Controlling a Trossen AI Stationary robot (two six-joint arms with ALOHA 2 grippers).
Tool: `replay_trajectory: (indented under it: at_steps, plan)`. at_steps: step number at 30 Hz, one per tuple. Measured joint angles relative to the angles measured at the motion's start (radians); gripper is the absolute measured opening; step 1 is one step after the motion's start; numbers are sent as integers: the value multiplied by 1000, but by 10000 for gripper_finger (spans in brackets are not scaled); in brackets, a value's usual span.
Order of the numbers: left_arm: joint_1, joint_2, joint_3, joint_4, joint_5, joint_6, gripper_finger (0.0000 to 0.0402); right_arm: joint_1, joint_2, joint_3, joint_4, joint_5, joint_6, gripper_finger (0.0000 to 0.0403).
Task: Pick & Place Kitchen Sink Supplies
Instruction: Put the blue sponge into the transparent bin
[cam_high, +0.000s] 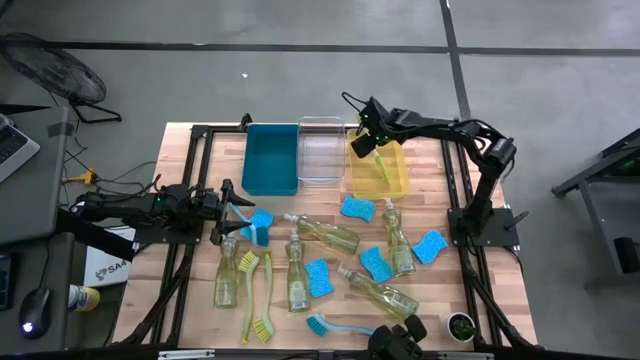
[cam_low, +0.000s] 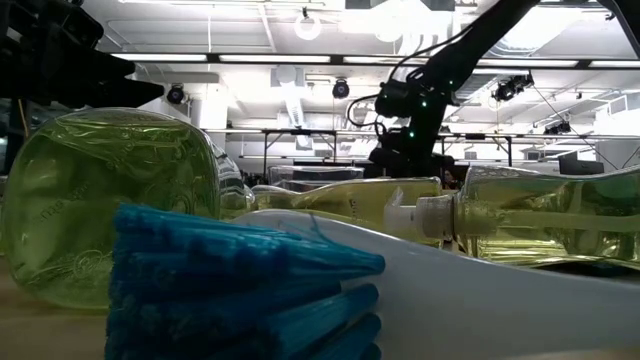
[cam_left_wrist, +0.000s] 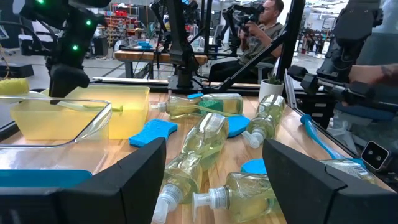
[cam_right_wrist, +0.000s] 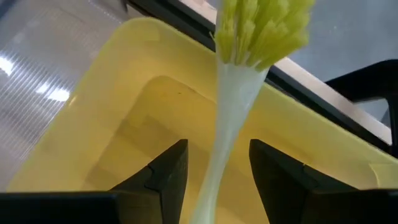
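Observation:
My right gripper (cam_high: 364, 141) hovers open over the yellow bin (cam_high: 396, 178). A yellow-green dish brush (cam_high: 379, 166) lies slanted in that bin, bristle head (cam_right_wrist: 261, 25) toward the rim. Its white handle (cam_right_wrist: 219, 155) runs between my open fingers with a gap on each side. My left gripper (cam_high: 236, 214) is open and well above the table, beside a blue sponge (cam_high: 262, 222), with soap bottles (cam_left_wrist: 196, 152) lying ahead of it. Several bottles, sponges and brushes lie scattered on the wooden table.
The teal bin (cam_high: 270, 158) and the clear bin (cam_high: 320, 152) stand left of the yellow bin at the far edge. A blue brush (cam_low: 230, 290) and bottles (cam_low: 110, 200) lie at the near edge. A person (cam_left_wrist: 264, 25) sits beyond the table.

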Motion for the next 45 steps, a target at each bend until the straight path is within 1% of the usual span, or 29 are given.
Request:
replay_trajectory:
  at_steps: [3, 6, 15, 19, 21, 28, 34, 38, 42, 45]
  plan:
    - [0, 0, 0, 0, 0, 0, 264, -1, 0, -6, 12, 0, -2, 157]
    - [0, 0, 0, 0, 0, 0, 264, -5, 0, -6, 13, 0, -2, 140]
    - [0, 0, 0, 0, 0, 0, 264, -25, 0, -6, 15, -30, -2, 66]
    - [0, 0, 0, 0, 0, 0, 264, -33, 0, -6, 21, -73, -2, 31]
    - [0, 0, 0, 0, 0, 0, 264, -35, 0, -6, 26, -87, -2, 20]
    - [0, 0, 0, 0, 0, 0, 264, -38, 0, 0, 24, -112, -3, 22]
    - [0, 0, 0, 0, 0, 0, 264, -38, 0, 71, -30, -132, -19, 20]
    - [0, 0, 0, 0, 0, 0, 264, -38, 0, 149, -130, -148, -36, 20]
    - [0, 0, 0, 0, 0, 0, 264, -35, 0, 228, -278, -154, -51, 20]
    - [0, 0, 0, 0, 0, 0, 264, -27, 0, 258, -384, -180, -56, 20]
